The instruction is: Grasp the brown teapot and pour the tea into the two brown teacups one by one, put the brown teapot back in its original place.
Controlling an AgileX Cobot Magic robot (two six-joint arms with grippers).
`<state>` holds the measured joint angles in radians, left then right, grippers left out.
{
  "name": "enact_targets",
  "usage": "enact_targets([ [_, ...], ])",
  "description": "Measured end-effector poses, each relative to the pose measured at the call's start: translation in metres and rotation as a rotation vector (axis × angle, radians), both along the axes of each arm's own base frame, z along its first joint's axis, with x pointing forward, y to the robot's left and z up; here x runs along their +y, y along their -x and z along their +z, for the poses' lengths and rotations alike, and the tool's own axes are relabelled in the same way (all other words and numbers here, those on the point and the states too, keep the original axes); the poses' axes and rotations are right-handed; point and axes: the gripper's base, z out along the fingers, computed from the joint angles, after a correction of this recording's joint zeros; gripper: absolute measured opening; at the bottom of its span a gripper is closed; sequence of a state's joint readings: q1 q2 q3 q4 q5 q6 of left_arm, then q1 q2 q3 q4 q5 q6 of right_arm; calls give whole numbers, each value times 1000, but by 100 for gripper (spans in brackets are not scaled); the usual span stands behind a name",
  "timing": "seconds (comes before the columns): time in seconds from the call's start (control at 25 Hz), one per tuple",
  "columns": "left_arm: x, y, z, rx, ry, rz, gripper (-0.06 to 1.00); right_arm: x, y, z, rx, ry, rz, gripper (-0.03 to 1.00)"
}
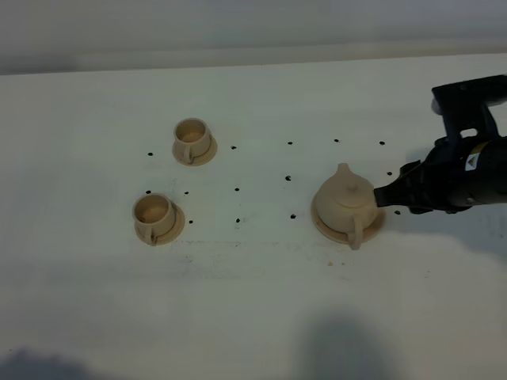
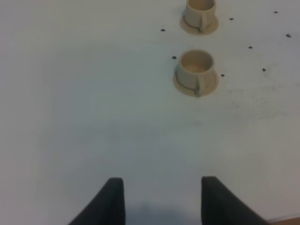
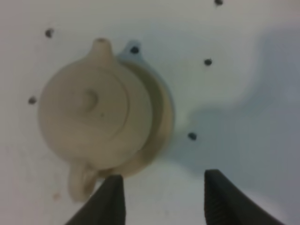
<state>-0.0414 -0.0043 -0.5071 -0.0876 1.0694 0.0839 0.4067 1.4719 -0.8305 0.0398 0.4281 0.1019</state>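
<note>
The brown teapot (image 1: 346, 198) sits on its saucer (image 1: 323, 227); at its 3 o'clock my right gripper (image 3: 163, 177) hangs just beside it, spread, holding nothing. My left gripper (image 2: 162, 180) is spread too.

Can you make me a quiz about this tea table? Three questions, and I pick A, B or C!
1. Where is the teapot? A on its saucer; B on a cup; C up in the air.
2. How many cups are there? A one; B two; C four.
3. The right gripper's jaws are: A shut on the teapot; B shut on a cup; C open, holding nothing.
Answers: 1 A, the saucer rim shows under the pot. 2 B, a far cup and a near cup are all there is. 3 C, the jaws stand apart beside the handle, nothing between them.
</note>
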Motion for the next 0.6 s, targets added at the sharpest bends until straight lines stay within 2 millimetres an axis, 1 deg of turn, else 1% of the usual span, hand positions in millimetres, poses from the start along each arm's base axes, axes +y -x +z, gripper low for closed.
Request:
enact_targets([
  [0.2,0,0,0,0,0,0,36,15,9,-1,42,-22,23,38],
  [0.44,0,0,0,0,0,0,36,21,11,-3,68,-71,-3,38],
  [0.6,0,0,0,0,0,0,36,25,7,-19,111,-58,-14,38],
])
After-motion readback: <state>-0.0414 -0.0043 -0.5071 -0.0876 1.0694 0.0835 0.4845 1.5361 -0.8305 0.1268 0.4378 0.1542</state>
